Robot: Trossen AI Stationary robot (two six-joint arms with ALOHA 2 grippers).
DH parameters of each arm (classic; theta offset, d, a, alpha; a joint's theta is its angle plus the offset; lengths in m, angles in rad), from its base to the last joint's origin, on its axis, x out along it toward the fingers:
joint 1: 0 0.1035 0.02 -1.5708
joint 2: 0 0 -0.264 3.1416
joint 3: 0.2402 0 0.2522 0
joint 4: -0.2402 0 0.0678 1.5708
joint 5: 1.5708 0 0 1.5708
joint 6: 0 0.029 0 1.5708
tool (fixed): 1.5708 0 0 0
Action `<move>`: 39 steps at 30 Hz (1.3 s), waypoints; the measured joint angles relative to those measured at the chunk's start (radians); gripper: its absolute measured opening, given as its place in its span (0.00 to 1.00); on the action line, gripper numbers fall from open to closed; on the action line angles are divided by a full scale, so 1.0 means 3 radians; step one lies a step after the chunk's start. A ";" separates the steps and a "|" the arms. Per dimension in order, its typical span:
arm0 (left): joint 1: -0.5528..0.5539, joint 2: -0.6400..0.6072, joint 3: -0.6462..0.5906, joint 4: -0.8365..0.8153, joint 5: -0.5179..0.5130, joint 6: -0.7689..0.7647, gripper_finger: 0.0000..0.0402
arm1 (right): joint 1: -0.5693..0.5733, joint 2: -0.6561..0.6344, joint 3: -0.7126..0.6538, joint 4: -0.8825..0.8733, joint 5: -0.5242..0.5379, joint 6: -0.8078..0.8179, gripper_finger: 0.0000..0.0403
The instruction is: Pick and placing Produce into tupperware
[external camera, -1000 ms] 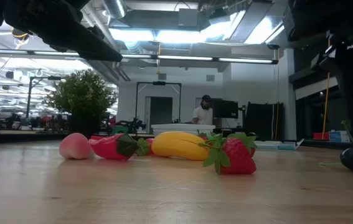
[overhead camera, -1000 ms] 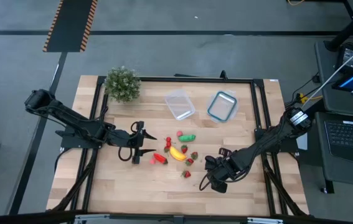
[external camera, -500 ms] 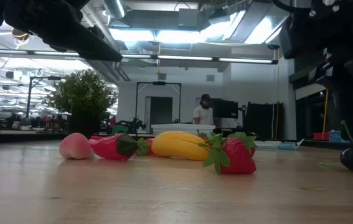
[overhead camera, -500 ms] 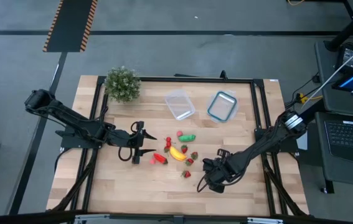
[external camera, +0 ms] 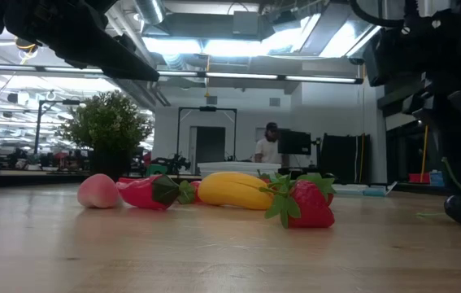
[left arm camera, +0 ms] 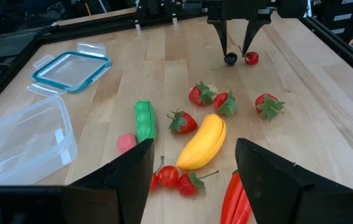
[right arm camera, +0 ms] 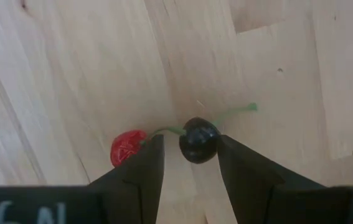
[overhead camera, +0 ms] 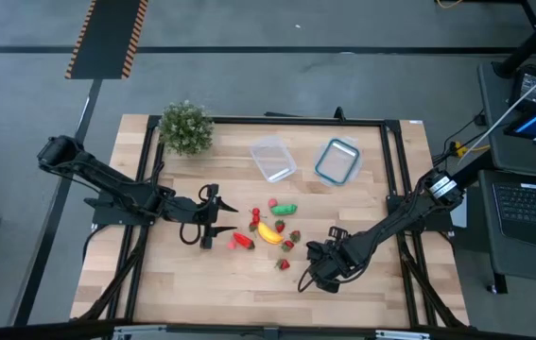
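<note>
High view: small clear square plastic tupperware (overhead camera: 273, 158) at 12 o'clock looks empty, toy produce pile (overhead camera: 274, 229) on the table mid-board, right gripper (right arm camera: 188, 163) fingers apart astride a dark cherry (right arm camera: 199, 140), left gripper (left arm camera: 192, 171) spread, idle at 9 o'clock.

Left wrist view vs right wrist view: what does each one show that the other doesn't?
Only the left wrist view shows the tupperware, the blue-rimmed lid, the banana, the green piece, the strawberries and the left gripper, open. Only the right wrist view shows, close up, the dark cherry sitting between the open fingers of the right gripper, its green stem curling away. Both show the dark cherry, the small red cherry beside it, the right gripper and the table.
</note>
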 joint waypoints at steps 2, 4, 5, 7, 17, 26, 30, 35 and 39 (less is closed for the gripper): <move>-0.0001 0.0000 0.0000 0.0000 0.0000 0.0000 0.55 | 0.0000 0.0018 0.0000 0.0009 0.0000 0.0000 0.38; -0.0001 0.0000 0.0000 0.0000 0.0000 0.0000 0.55 | 0.0000 0.0063 0.0000 0.0011 -0.0001 -0.0001 0.38; 0.0000 0.0000 0.0000 0.0000 0.0000 0.0000 0.55 | 0.0000 0.0097 0.0000 0.0015 -0.0002 -0.0003 0.38; 0.0000 0.0000 0.0000 -0.0006 0.0000 0.0000 0.55 | 0.0000 0.0155 -0.0001 0.0015 -0.0007 -0.0012 0.38; 0.0000 0.0000 0.0000 -0.0009 0.0000 0.0000 0.55 | 0.0000 0.0191 -0.0003 0.0147 -0.0008 -0.0010 0.38; 0.0000 0.0000 0.0000 -0.0013 0.0000 0.0000 0.55 | -0.0001 0.0191 -0.0003 0.0219 -0.0005 0.0036 0.38; 0.0000 0.0000 0.0000 -0.0013 0.0000 0.0000 0.55 | 0.0000 0.0191 -0.0003 0.0214 -0.0003 0.0066 0.38; 0.0000 0.0000 0.0000 -0.0013 0.0000 0.0000 0.55 | -0.0001 0.0191 -0.0003 0.0191 -0.0003 0.0067 0.34; 0.0000 0.0000 0.0000 -0.0013 0.0000 0.0000 0.55 | 0.0000 0.0191 -0.0001 0.0130 0.0000 0.0075 0.29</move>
